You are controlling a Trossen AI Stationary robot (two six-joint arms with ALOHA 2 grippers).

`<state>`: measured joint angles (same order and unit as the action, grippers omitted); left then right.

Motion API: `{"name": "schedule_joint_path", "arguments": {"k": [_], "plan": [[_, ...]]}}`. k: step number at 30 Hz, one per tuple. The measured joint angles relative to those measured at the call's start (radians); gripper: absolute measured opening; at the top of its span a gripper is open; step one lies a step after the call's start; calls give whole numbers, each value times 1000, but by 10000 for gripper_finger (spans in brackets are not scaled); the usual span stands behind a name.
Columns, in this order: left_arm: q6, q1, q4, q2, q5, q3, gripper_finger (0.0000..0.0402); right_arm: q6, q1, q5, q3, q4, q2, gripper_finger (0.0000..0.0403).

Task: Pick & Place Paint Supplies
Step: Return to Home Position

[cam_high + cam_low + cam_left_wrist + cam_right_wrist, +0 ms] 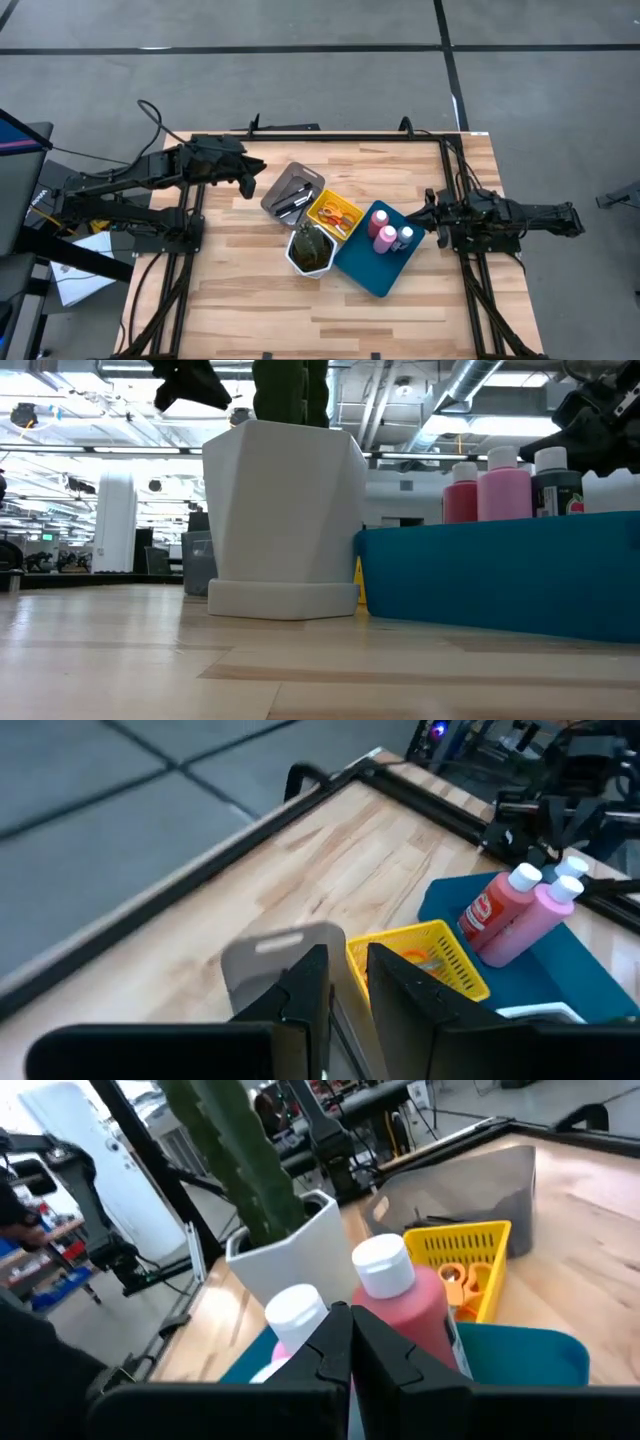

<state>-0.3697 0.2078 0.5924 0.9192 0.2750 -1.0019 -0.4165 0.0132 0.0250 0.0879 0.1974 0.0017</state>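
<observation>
Brushes point(292, 204) in the grey tray point(303, 174) blur past counting, orange scissors point(338, 215) sit half-hidden in the yellow tray point(318, 210), and one red bottle, one pink bottle point(380, 218) plus one grey bottle point(405, 236) stand in the blue tray point(365, 270), with the left gripper point(250, 181) beside the grey tray, fingers narrowly apart, and the right gripper point(432, 222) beside the blue tray, fingers together.

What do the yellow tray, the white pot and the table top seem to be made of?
Yellow tray: probably moulded plastic, its walls a slotted grid. White pot: matte, smooth, with faceted sides; plastic or ceramic, hard to tell. Table top: light wood, with visible planks and grain.
</observation>
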Motion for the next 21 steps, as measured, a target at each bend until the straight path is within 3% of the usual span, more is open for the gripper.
{"name": "schedule_joint_path", "arguments": {"k": [11,15,17,21], "plan": [[302,-33,-252,-43,-112,0,67,-29,0,0,0,4,0,0],[387,-39,-307,-66,-204,4,63,-29,0,0,0,4,0,0],[393,-39,-378,-93,-265,45,53,-29,0,0,0,5,0,0],[326,-42,-679,-193,-374,236,13,-29,0,0,0,5,0,0]]}}
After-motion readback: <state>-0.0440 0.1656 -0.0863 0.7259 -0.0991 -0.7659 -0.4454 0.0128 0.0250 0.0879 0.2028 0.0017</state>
